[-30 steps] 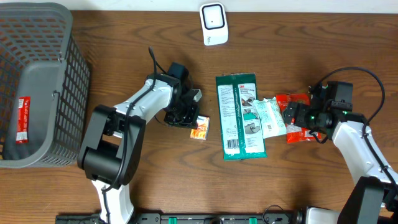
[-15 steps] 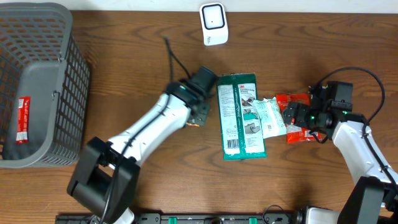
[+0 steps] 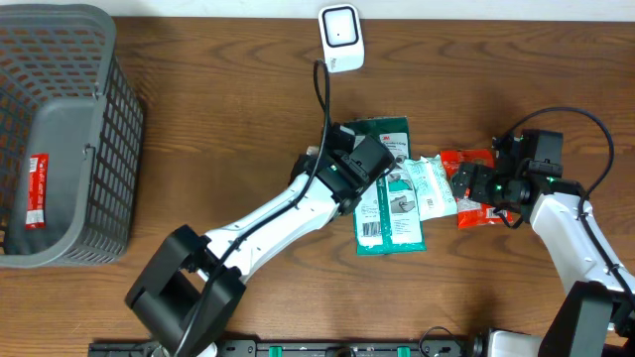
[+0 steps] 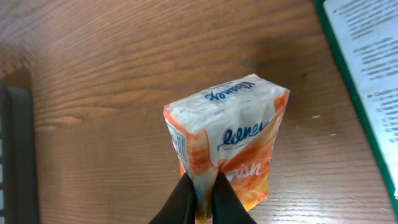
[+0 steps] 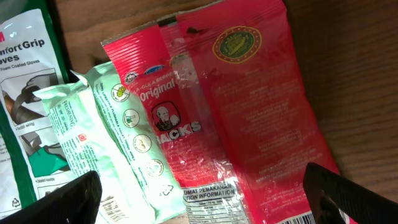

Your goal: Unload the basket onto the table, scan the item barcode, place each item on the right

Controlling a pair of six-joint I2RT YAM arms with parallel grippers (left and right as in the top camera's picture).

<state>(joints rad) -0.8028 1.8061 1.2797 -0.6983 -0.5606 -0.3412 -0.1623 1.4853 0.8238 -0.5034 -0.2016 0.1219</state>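
Observation:
An orange and white Kleenex tissue pack [image 4: 227, 146] hangs above the wood, pinched at its lower edge by my left gripper [image 4: 202, 200], which is shut on it. A small barcode [image 4: 179, 143] shows on the pack's left side. In the overhead view the left gripper [image 3: 363, 161] hovers at the top left corner of the green glove package [image 3: 392, 213], and the pack is hidden under it. The white scanner [image 3: 340, 38] stands at the table's far edge. My right gripper [image 5: 208, 199] is open above a red snack bag [image 5: 249, 106] and holds nothing.
A pale green wipes pack [image 5: 118, 137] lies between the red bag and the green package [image 5: 25, 93]. A grey basket [image 3: 109, 109] with a red-labelled item [image 3: 37, 188] inside sits at the far left. The green package's edge [image 4: 367, 68] is just right of the held pack.
My left arm has lifted the tissue pack off the table and turned its wrist and moved slightly away, ending by the green package's top corner. The right arm has not moved.

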